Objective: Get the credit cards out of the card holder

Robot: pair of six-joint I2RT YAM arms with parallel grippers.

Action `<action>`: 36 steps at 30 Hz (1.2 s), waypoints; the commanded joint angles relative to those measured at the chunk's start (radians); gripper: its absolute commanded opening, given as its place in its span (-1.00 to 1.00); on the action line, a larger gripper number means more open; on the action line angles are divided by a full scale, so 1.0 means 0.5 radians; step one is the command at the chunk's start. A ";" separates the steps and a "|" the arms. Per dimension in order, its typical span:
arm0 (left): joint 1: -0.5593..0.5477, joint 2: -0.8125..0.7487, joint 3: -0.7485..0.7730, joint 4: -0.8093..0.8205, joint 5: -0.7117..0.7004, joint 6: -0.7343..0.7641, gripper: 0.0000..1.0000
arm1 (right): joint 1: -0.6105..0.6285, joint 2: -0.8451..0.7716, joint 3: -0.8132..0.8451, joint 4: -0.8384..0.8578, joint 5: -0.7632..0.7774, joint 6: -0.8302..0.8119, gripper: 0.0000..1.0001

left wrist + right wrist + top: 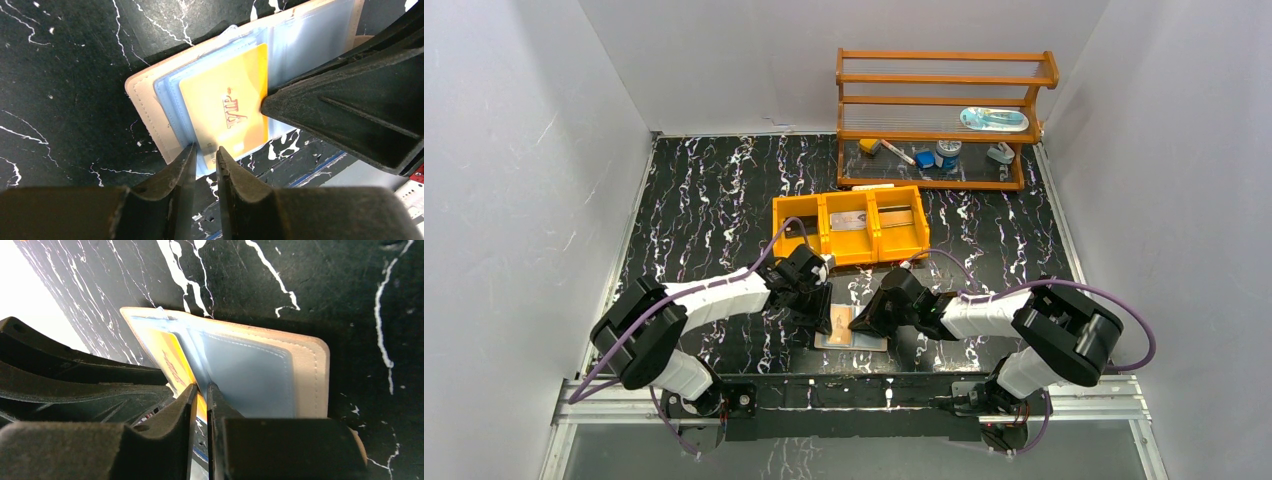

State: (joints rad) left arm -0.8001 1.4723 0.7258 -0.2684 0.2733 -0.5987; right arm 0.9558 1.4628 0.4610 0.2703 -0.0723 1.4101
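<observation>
The card holder [868, 341] [145, 105] [310, 375] lies open on the black marbled table near its front edge, tan border round blue clear sleeves. An orange credit card [840, 320] [225, 100] [172, 360] marked VIP sits in a sleeve on its left half. My left gripper [817, 300] [205, 152] has its jaws nearly together on the card's near corner. My right gripper [871, 318] [201, 389] pinches the edge of a raised sleeve leaf at the fold. Its finger [350, 110] touches the card's right edge. Other cards are hidden.
An orange three-compartment tray [796, 215] stands just behind the holder, with a flat item in its middle bin. A wooden shelf [944, 100] with small items is at the back right. The metal rail [854, 388] at the table's front edge is close below the holder.
</observation>
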 commanded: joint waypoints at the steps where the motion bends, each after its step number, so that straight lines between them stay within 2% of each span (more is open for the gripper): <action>1: -0.013 0.017 -0.086 -0.006 -0.059 -0.045 -0.60 | 0.001 0.036 -0.007 0.069 -0.048 -0.063 -0.60; 12: -0.014 -0.005 -0.093 -0.009 -0.056 -0.042 -0.66 | 0.002 0.021 0.055 0.205 -0.127 -0.206 -0.60; 17: -0.013 -0.007 -0.085 -0.028 -0.054 -0.033 -0.67 | 0.003 0.037 0.057 0.130 -0.110 -0.203 -0.81; 26: -0.013 -0.054 -0.093 -0.058 -0.102 -0.026 -0.68 | 0.002 -0.185 0.052 -0.256 0.166 -0.186 -0.88; 30: -0.012 -0.055 -0.101 -0.058 -0.099 -0.019 -0.68 | -0.001 -0.209 0.008 -0.264 0.175 -0.151 -0.85; 36: -0.015 -0.111 -0.086 -0.055 -0.088 0.001 -0.66 | -0.005 -0.122 0.055 -0.250 0.096 -0.163 -0.54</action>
State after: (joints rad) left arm -0.8009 1.4536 0.7029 -0.2527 0.2512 -0.6209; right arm 0.9558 1.3804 0.4709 0.1608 -0.0261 1.3331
